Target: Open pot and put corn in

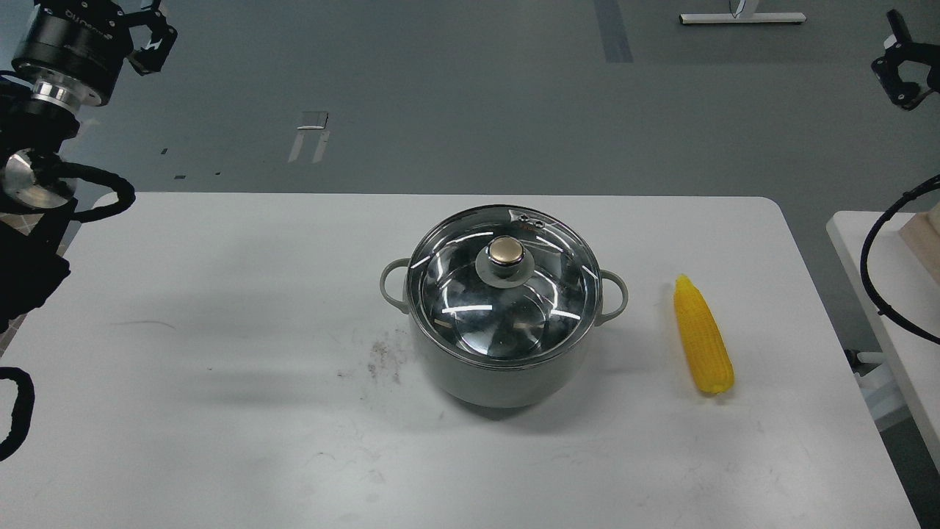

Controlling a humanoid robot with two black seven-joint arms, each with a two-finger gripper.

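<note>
A: Where's the corn (703,336)?
B: Near the table's (220,411) right edge, tip pointing to the far edge, apart from the pot (504,367)

A: And the pot?
B: Mid-table, lid (505,283) on

A: Grippers?
B: Left gripper (150,37) raised beyond the far-left corner, right gripper (905,62) beyond the far-right; both spread, empty

White letters run along the black round part of the left arm (70,45) at the top left corner. They are upside down and partly cut off, so the word cannot be read for sure. The glass lid (504,283) has small dark vent holes near its far rim.
</note>
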